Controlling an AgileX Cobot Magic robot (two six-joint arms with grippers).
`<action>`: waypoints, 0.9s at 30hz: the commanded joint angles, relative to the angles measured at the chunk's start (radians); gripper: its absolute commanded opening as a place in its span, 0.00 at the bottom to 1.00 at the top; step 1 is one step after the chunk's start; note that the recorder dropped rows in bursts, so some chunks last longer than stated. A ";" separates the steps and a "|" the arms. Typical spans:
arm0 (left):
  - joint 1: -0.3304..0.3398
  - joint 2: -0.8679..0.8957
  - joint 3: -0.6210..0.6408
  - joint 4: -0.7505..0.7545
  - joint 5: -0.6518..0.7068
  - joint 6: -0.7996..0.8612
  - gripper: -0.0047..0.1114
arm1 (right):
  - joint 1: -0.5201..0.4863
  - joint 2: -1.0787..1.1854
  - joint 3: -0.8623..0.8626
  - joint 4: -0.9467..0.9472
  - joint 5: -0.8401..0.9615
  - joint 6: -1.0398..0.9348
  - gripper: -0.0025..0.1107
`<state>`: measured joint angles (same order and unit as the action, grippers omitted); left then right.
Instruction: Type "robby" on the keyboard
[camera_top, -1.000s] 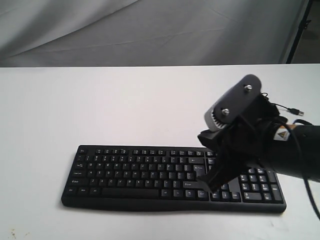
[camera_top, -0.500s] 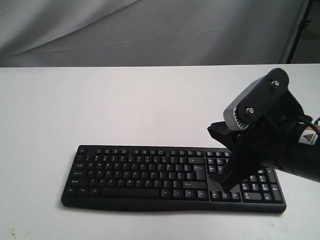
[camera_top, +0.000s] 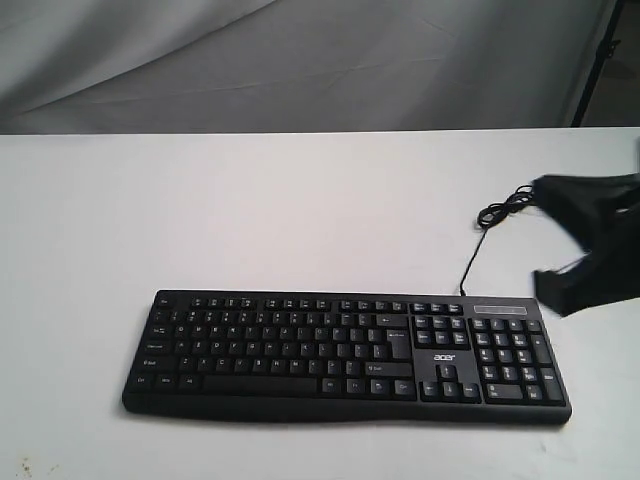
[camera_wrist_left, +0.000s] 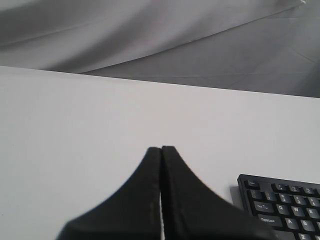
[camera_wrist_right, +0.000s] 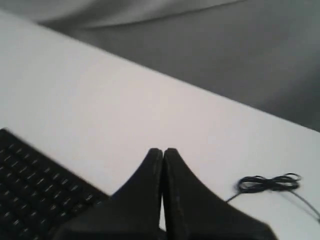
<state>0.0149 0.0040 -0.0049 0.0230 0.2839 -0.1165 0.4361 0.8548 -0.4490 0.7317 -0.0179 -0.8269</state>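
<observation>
The black keyboard with white legends and an acer logo lies flat near the table's front edge, number pad to the right. My right gripper is a blurred dark shape at the right edge, above and beyond the number pad, clear of the keys. In its wrist view the right gripper is shut on nothing, with keyboard keys to one side. My left gripper is shut and empty over bare table, beside the keyboard's Esc corner. It does not show in the exterior view.
The thin black USB cable runs from the keyboard's back edge to a small coil on the white table. A grey cloth backdrop hangs behind the table.
My right gripper has risen further above the keyboard and pulled back to the right, uncovering the number pad and the cable. The keyboard has stayed put.
</observation>
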 joint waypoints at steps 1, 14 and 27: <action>-0.003 -0.004 0.005 -0.009 -0.002 -0.005 0.04 | -0.226 -0.178 0.023 0.009 0.141 -0.013 0.02; -0.003 -0.004 0.005 -0.009 -0.002 -0.005 0.04 | -0.629 -0.384 0.023 -0.014 0.426 -0.025 0.02; -0.003 -0.004 0.005 -0.009 -0.002 -0.005 0.04 | -0.604 -0.434 0.196 -0.376 0.202 0.391 0.02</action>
<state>0.0149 0.0040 -0.0049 0.0230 0.2839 -0.1165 -0.1847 0.4518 -0.3011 0.4457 0.2710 -0.5334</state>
